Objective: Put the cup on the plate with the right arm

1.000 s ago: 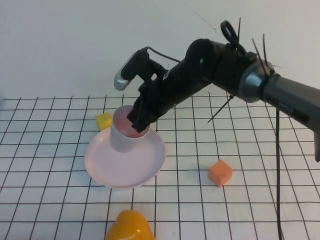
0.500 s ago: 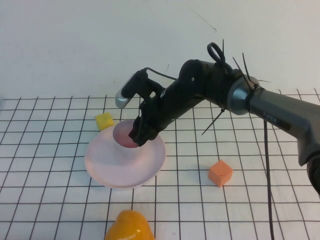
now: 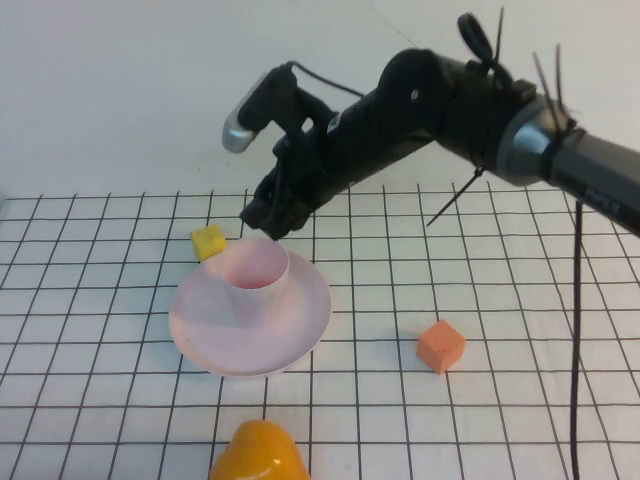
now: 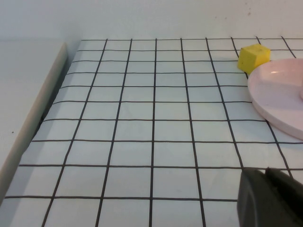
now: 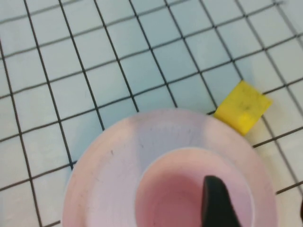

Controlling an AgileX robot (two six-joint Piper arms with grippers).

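A pink cup (image 3: pixel 254 278) stands upright on the pink plate (image 3: pixel 300 322) on the gridded table. My right gripper (image 3: pixel 266 220) hangs just above the cup's far rim, open and empty, not touching it. In the right wrist view the cup (image 5: pixel 173 194) sits in the plate (image 5: pixel 102 165), with one dark finger (image 5: pixel 215 203) over the cup's mouth and the other at the picture's edge. My left gripper (image 4: pixel 271 198) is shut and empty, low over the table well to the left of the plate (image 4: pixel 277 101); it is out of the high view.
A yellow cube (image 3: pixel 208 241) lies just behind the plate's left side and also shows in the right wrist view (image 5: pixel 244 106) and left wrist view (image 4: pixel 254 56). An orange cube (image 3: pixel 441 345) lies right of the plate. An orange-yellow rounded object (image 3: pixel 258 452) sits at the near edge.
My right gripper set the cup down on the plate, let go of it, and has risen up and back off the cup. The cup stays standing on the plate.
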